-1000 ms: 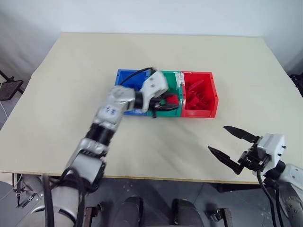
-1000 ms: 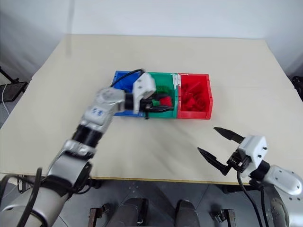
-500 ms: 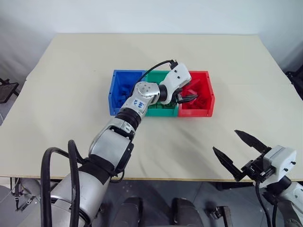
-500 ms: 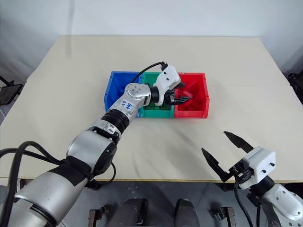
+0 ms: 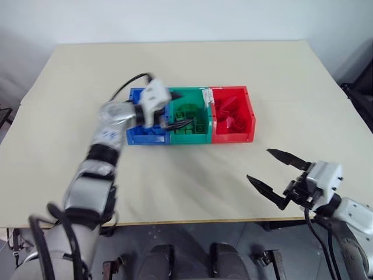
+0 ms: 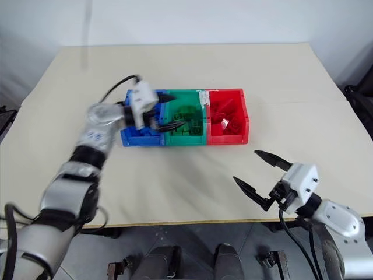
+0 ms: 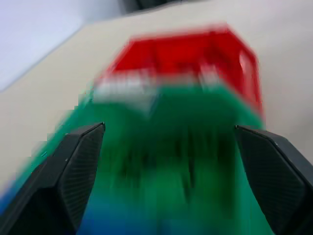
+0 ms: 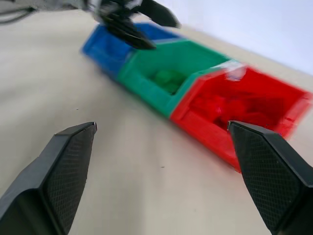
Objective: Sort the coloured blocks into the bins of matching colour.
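Observation:
The bins stand joined in a row mid-table: blue (image 5: 135,139), green (image 5: 189,137), red (image 5: 233,137). Several red blocks (image 5: 230,114) lie in a heap in the red bin. Several green blocks rest on the green bin's floor. My left gripper (image 5: 182,122) hovers over the near left part of the green bin, by the blue bin's wall. It is open, and the left wrist view shows its fingers (image 7: 73,166) wide apart with nothing between them. My right gripper (image 5: 259,164) hangs open and empty over the table's near right edge, well short of the bins.
The beige table (image 5: 175,175) has bare surface all around the bins. Its front edge (image 5: 192,220) runs just under my right gripper. A black cable (image 5: 125,84) loops off my left wrist above the blue bin.
My left gripper carried a red block from the green bin to over the red bin, then swung back left over the green bin, open and empty. My right gripper stayed open.

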Tool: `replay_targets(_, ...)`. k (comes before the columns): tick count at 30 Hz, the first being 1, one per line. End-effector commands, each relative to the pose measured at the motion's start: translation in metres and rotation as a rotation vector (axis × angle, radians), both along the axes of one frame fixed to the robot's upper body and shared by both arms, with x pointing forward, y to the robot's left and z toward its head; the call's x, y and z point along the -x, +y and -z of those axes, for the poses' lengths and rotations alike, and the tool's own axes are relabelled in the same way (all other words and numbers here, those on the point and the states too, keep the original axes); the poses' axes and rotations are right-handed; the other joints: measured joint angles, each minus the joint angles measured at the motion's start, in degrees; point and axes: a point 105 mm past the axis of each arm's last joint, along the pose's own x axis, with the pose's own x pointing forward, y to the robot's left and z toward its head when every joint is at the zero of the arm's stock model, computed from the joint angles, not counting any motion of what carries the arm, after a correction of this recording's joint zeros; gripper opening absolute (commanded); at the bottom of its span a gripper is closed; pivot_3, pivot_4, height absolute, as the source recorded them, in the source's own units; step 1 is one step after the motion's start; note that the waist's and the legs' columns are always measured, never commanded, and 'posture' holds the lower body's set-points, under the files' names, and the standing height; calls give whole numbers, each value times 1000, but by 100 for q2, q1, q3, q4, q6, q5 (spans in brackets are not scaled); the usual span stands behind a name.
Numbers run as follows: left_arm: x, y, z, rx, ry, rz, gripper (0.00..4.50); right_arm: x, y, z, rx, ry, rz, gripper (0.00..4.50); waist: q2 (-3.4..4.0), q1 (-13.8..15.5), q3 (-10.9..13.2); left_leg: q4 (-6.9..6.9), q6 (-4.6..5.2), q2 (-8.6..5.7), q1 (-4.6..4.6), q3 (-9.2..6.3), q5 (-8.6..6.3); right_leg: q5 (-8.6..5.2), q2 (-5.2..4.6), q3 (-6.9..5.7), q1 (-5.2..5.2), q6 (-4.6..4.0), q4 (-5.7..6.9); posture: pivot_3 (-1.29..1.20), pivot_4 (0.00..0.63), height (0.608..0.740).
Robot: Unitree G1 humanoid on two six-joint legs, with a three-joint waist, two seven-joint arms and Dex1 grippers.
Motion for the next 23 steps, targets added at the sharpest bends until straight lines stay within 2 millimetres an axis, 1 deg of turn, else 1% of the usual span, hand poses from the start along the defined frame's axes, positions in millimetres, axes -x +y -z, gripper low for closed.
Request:
replay_targets(1, 29, 21, -14, -22, -89, 46, 4472, -1, 5, -3, 17, 3, -95, 4500, 0, 49, 0, 1, 0, 15, -2, -5, 0, 0, -4, -1, 1, 0, 0, 0, 150, 740)
replay_targets(3, 52, 52, -3, -30, -50, -26, 4472, -7, 6, -1, 41, 10, -153, 4500, 0, 70, 0, 15, 2, 17, -12, -16, -1, 1, -8, -4, 6, -1, -4, 0, 150, 740)
replay_targets(4, 64, 66, 3, -45, -33, -65, 4472, -9, 7, -1, 51, 16, -183, 4500, -2, 36, -1, 18, 4, 13, -12, -20, -2, 2, -13, -3, 9, -1, -2, 0, 150, 740)
replay_targets(6, 87, 87, 18, -62, 23, -136, 4472, -15, 7, 1, 77, 42, -234, 4500, -2, 19, -1, 16, 6, 19, -7, -16, -5, 4, -11, 3, 13, -3, -7, 0, 150, 740)
replay_targets(8, 112, 99, 39, -93, 153, -147, 4472, -19, 7, 3, 93, 61, -270, 4500, -1, 3, -1, 13, 3, 26, -3, -13, -7, 4, -7, 4, 12, -4, -8, 0, 150, 740)
replay_targets(9, 122, 103, 46, -95, 191, -156, 4472, -21, 6, 4, 95, 68, -283, 4500, 1, 28, 0, 8, 1, 29, 1, -13, -7, 3, -5, 5, 13, -6, -8, 0, 150, 740)
replay_targets(10, 127, 104, 49, -91, 206, -172, 4472, -23, 5, 5, 105, 71, -295, 4500, 2, 54, 0, 8, 0, 31, 2, -17, -8, 2, -4, 2, 15, -8, -7, 0, 150, 740)
replay_targets(12, 131, 109, 51, -72, 188, -225, 4472, -26, 4, 5, 118, 73, -313, 4500, 2, 135, 1, 11, -1, 31, 2, -19, -8, 1, -5, 2, 17, -11, -7, 0, 150, 740)
replay_targets(15, 128, 114, 49, -37, 153, -290, 4472, -28, 3, 6, 125, 74, -328, 4500, 2, 189, 1, 19, -1, 28, 2, -18, -8, 2, -6, 2, 21, -12, -19, 0, 150, 740)
replay_targets(21, 112, 110, 42, 25, 78, -348, 4472, -30, -3, 8, 125, 75, -306, 4500, 2, 149, 0, 7, -4, 31, 10, -6, -9, 2, -2, 4, 16, -12, -5, 0, 150, 740)
replay_targets(23, 108, 108, 42, 7, 51, -362, 4472, -29, -6, 9, 121, 77, -287, 4500, 2, 147, 0, 6, -5, 32, 12, -3, -9, 2, -1, 4, 14, -12, -5, 0, 150, 740)
